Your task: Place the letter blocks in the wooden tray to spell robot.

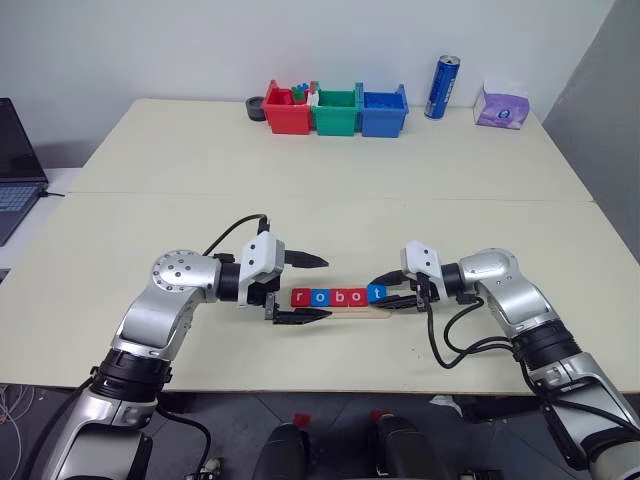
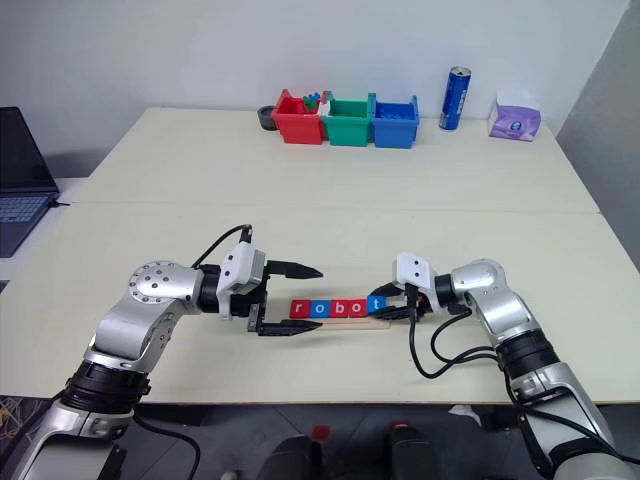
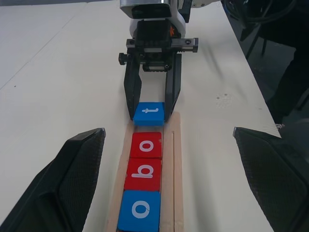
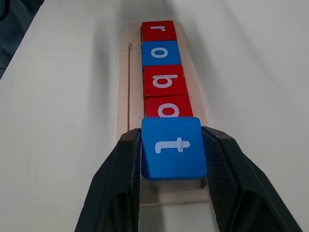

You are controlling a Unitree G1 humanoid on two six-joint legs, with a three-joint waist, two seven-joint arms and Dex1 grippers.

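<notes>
While the cream table point(image 1: 300, 170) carries everything, the wooden tray point(image 1: 352, 311) near its front edge serves as the landmark. Far behind the tray, by the table's back edge, stand a red bin point(image 1: 286, 110), a green bin point(image 1: 336, 112) and a blue bin point(image 1: 383, 112) side by side, with a blue can point(image 1: 441, 87) and a purple tissue box point(image 1: 502, 106) further along to the right. A laptop point(image 1: 18, 165) sits off the table's left side.

At the tray's left end hangs the left gripper point(image 1: 312, 288), its fingers point(image 3: 77, 164) spread wide apart and empty, one behind the tray line and one in front of it. At the tray's right end the right gripper point(image 4: 173, 159) has its fingers point(image 4: 120, 179) clamped on the blue t block point(image 4: 172, 146), which sits slightly raised over the tray's right end, overlapping the neighbouring block's edge.

In the tray lie the other letter blocks, touching in a row: red r block point(image 4: 158, 30), blue o block point(image 4: 161, 52), red b block point(image 4: 164, 80), red o block point(image 4: 167, 107).
</notes>
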